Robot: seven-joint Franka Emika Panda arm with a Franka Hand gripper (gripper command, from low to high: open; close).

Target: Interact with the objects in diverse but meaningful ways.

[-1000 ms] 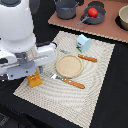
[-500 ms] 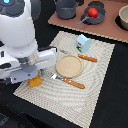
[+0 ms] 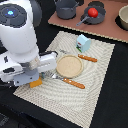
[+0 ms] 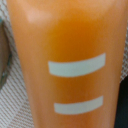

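Note:
The ridged yellow-orange block (image 3: 35, 84) sits at the near corner of the woven mat (image 3: 97, 80), on the exterior view's left. My gripper (image 3: 32, 77) is right over it, and the grey fingers show below the white wrist body. The block (image 4: 70, 60) fills the wrist view, showing two pale stripes. The tan round plate (image 3: 69, 66) lies in the mat's middle, with orange-handled cutlery (image 3: 74, 83) in front of it and another piece (image 3: 88, 58) behind. The pale blue-white carton (image 3: 83, 43) stands behind the plate. The small red tomato (image 3: 92, 12) rests in a dark pan (image 3: 95, 19).
A grey pot (image 3: 66, 8) and the pan stand on the brown toy stove top (image 3: 107, 31) at the back. A tan bowl (image 3: 123, 17) sits at the exterior view's far right. Dark table surrounds the mat.
The arm has shifted slightly over the block. The block, plate, cutlery and carton lie where they did.

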